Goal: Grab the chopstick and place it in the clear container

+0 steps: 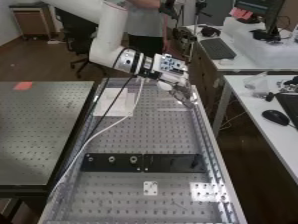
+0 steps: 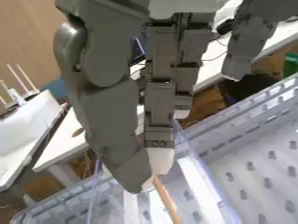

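In the high view, the arm (image 1: 110, 37) is reaching in from the upper left, and the hand (image 1: 181, 93) is hanging over the far end of the bench (image 1: 176, 192), right of the upper middle of the frame. In the wrist view, the thumb (image 2: 110, 110) and a fingertip (image 2: 160, 158) are closing together on the chopstick (image 2: 164, 198), pinching it near one end while the rest is slanting away beyond the tips. The walls of the clear container (image 2: 207, 175) are showing just beside and behind the stick. A white sheet (image 1: 106, 103) is lying to the hand's left in the high view, and a black bar (image 1: 174, 163) is crossing the bench below the middle of the frame.

The grab is looking done, so the placing is seemingly the step in hand. The next move is calling for lining the stick up between the walls, lowering it if its free end is hanging high, then parting thumb and fingertip. Whether that end is already touching the container's floor, I am not managing to tell
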